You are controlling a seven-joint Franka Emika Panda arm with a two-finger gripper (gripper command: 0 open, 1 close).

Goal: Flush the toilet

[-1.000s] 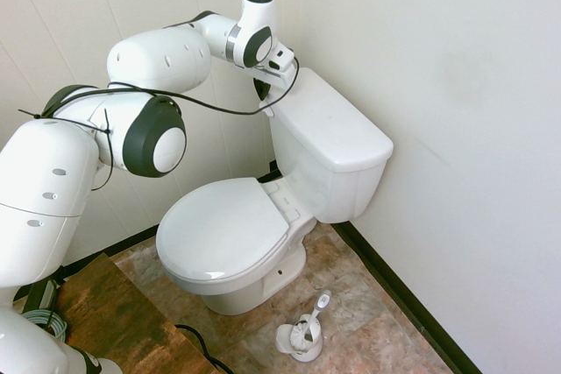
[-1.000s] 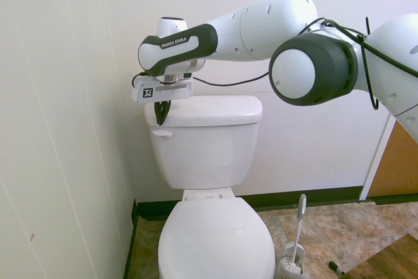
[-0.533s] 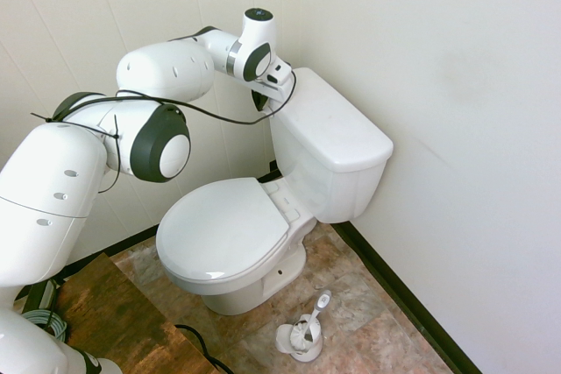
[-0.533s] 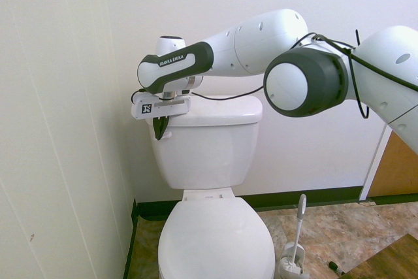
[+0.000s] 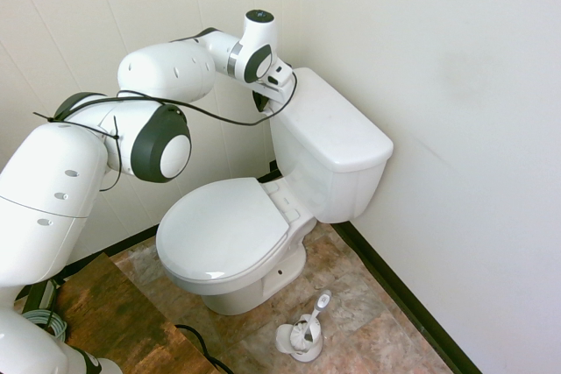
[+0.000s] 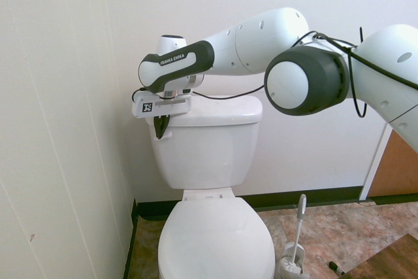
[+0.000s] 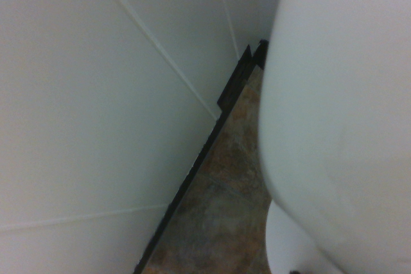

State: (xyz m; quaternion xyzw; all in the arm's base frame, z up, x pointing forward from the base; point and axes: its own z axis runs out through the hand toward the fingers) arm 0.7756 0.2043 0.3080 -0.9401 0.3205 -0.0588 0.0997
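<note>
The dark fingers (image 6: pixel 160 127) of the gripper (image 6: pixel 159 134) point down, pressed together into a single narrow tip with nothing between them, at the tank's upper front corner, where the flush lever would sit; the lever itself is hidden behind them. In the first exterior view the gripper (image 5: pixel 260 101) is at the tank's 10 o'clock corner. The toilet (image 6: pixel 209 155) stands against the back wall, lid shut, tank at 12 o'clock from the bowl. A toilet brush (image 6: pixel 295 253) in its holder stands on the floor at the bowl's 4 o'clock. The wrist view shows the tank's white side (image 7: pixel 340 126) beside wall panelling (image 7: pixel 96 126) and brown floor (image 7: pixel 225 210).
</note>
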